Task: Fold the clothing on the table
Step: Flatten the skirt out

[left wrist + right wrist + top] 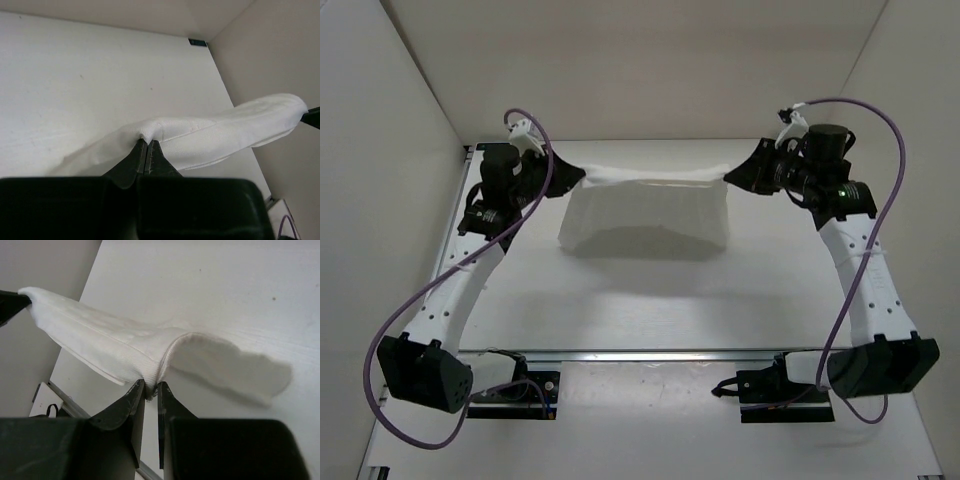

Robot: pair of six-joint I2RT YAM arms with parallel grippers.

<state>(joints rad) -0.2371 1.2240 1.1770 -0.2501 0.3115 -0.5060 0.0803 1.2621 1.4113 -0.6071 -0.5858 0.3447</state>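
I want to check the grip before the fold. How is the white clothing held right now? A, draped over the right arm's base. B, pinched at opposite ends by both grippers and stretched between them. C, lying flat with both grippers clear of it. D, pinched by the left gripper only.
B: the left gripper and the right gripper each have their jaws closed on one end of the clothing, whose top edge is stretched between them.
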